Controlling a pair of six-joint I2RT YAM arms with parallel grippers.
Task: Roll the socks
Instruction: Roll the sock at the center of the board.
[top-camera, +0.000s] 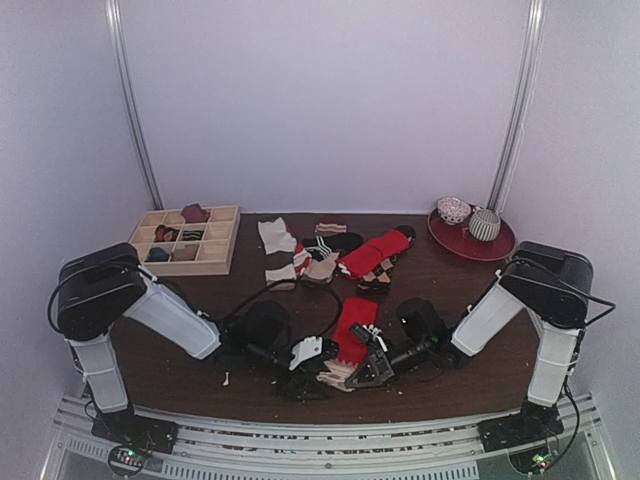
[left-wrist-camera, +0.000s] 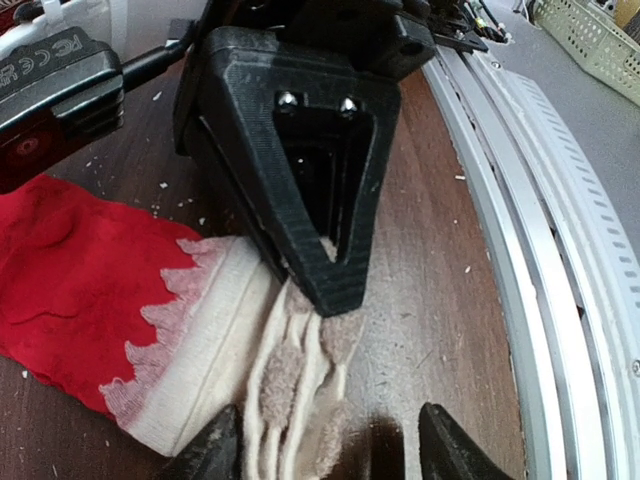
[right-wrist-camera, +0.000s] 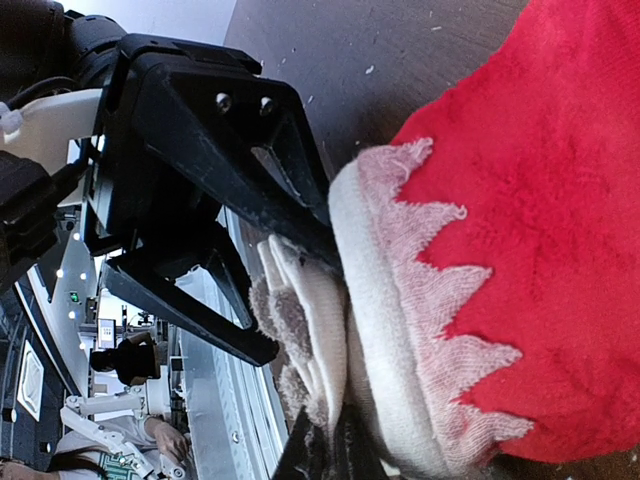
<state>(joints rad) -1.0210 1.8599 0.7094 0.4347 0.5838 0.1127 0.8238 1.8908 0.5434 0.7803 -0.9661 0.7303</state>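
Item one, the socks (top-camera: 350, 345): a red sock (left-wrist-camera: 80, 280) with a cream cuff (left-wrist-camera: 215, 330), and a tan sock (left-wrist-camera: 300, 380) lying in fuzzy folds against that cuff. They lie low in the middle of the overhead view on the dark wooden table (top-camera: 450, 300), between the two arm tips.

Item two, right gripper (left-wrist-camera: 325, 285): a black triangular claw, upper centre of the left wrist view. Its jaws are clenched together and its tip is pinched on the socks where the cream cuff meets the tan folds.

Item three, left gripper (right-wrist-camera: 290, 300): seen at the left of the right wrist view, released, jaws apart on either side of the tan folds. From its own camera, one fingertip (left-wrist-camera: 215, 445) touches the cuff's edge, while bare wood shows beside the other.

Item four, upper left overhead: a wooden divided tray (top-camera: 215, 262) with dark bundles in some compartments.

Item five, centre overhead: a loose heap of other socks (top-camera: 330, 250)

Item six, upper right overhead: a red plate (top-camera: 500, 248) carrying two round objects
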